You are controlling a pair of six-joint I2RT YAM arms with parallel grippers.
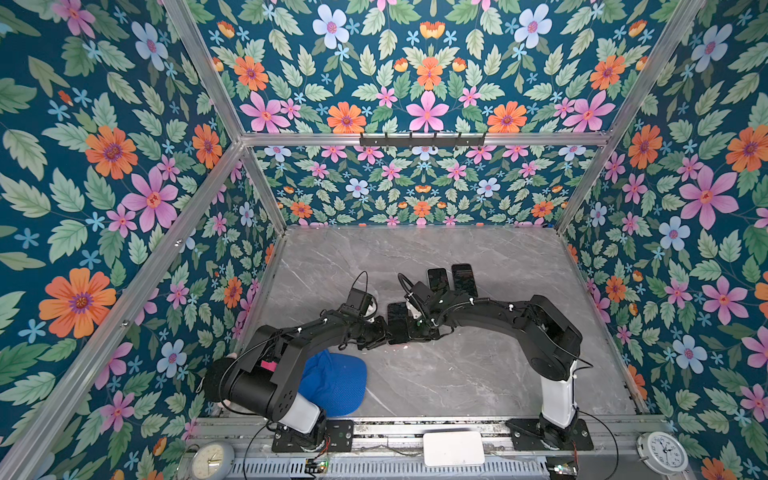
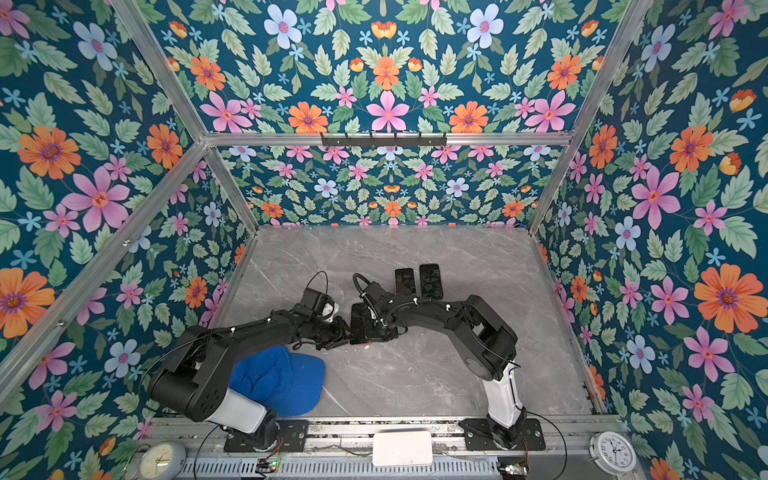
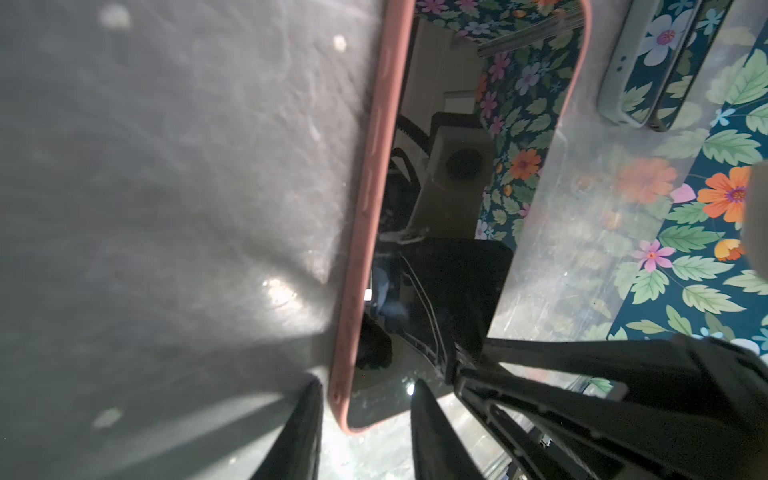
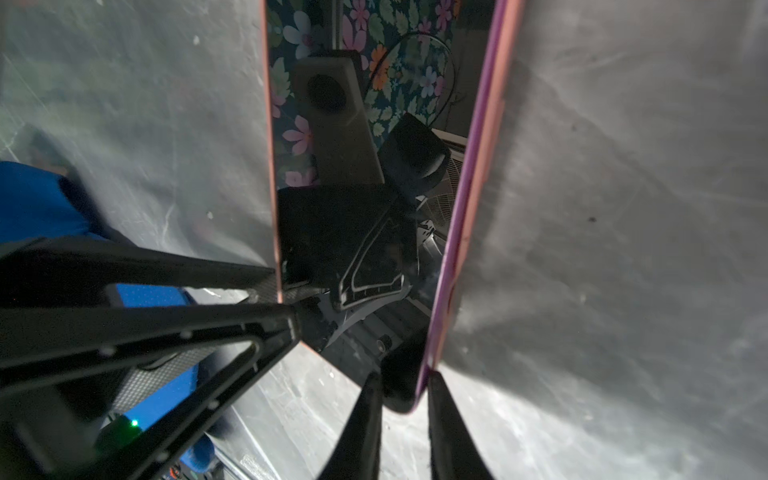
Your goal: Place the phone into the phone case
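A dark-screened phone (image 1: 398, 318) lies mid-table in both top views, set in a pink phone case (image 3: 374, 166). Both arms meet over its near end. My left gripper (image 3: 368, 382) stands open astride one near corner of the case, one finger outside the pink rim and one over the screen (image 3: 449, 187). My right gripper (image 4: 403, 376) is open astride the other near corner, where the phone's purple edge (image 4: 469, 187) stands proud of the pink case rim (image 4: 494, 124). From above, the grippers (image 1: 384, 332) (image 1: 415, 330) hide that end of the phone.
Two more dark phones (image 1: 438, 279) (image 1: 464, 279) lie side by side just behind the right wrist. A blue cap (image 1: 332, 382) lies at the front left beside the left arm's base. Flowered walls close in the marble table (image 1: 478, 374) on three sides.
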